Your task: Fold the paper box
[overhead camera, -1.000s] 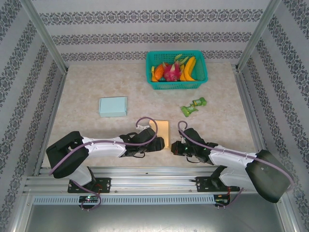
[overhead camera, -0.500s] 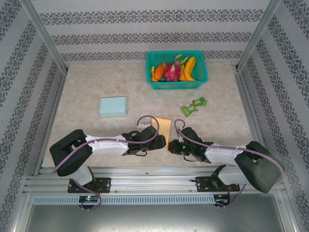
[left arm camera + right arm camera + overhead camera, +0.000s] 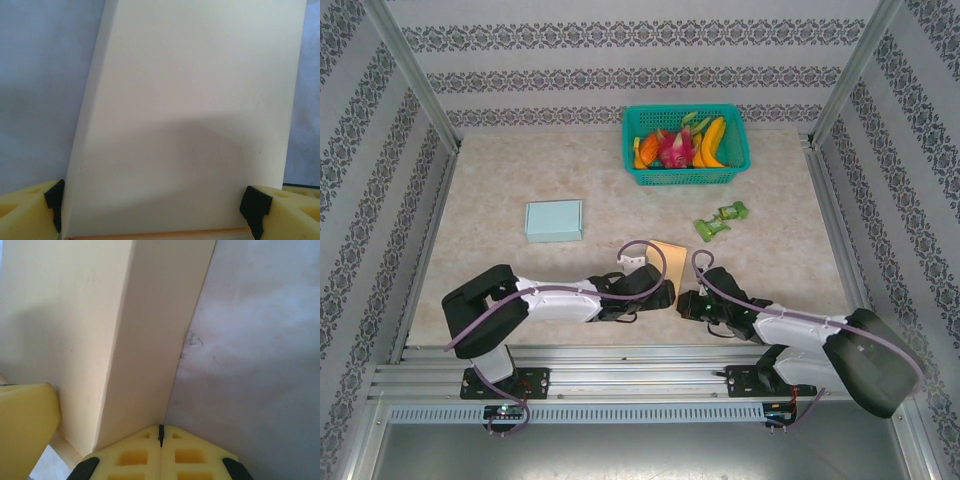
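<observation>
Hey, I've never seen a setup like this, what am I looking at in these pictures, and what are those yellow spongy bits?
Two white robot arms, the left arm and the right arm, are bolted at the near edge of a table. The wide picture comes from a camera above and behind them. The two close-ups come from cameras on their wrists. On the table lie a pale blue box, a green basket of fruit, two small green packets, and the cream paper box between the arms. The yellow spongy bits are pads on the jaws. The left jaws stand apart on either side of a cream panel. I cannot tell whether they squeeze it. The right jaws are shut at the paper's fold.
</observation>
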Action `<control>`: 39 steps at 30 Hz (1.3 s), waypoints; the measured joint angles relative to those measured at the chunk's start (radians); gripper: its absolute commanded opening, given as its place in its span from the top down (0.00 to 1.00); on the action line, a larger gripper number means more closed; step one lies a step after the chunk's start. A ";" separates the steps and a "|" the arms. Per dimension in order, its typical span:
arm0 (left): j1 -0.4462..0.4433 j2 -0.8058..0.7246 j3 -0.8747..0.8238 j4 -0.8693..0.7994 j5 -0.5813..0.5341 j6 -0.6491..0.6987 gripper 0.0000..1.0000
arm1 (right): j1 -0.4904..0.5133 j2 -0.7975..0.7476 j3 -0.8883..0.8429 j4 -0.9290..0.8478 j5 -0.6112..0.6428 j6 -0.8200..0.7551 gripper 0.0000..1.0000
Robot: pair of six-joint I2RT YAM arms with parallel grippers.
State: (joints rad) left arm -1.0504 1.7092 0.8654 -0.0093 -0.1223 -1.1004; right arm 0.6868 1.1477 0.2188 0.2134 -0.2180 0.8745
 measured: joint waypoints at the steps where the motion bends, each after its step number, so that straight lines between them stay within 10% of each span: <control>1: -0.005 0.009 0.009 0.002 -0.006 0.000 0.09 | 0.000 -0.016 -0.004 -0.014 0.010 -0.001 1.00; 28: 0.045 -0.108 -0.020 -0.096 0.031 0.028 0.05 | -0.050 -0.346 -0.018 -0.323 0.181 -0.058 1.00; 39: 0.188 -0.078 0.118 -0.112 0.083 0.261 0.05 | -0.380 -0.228 0.142 -0.333 -0.003 -0.138 1.00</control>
State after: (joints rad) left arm -0.8623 1.6314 0.9836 -0.1211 -0.0395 -0.8398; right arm 0.3065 0.9195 0.3603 -0.1196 -0.2214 0.7364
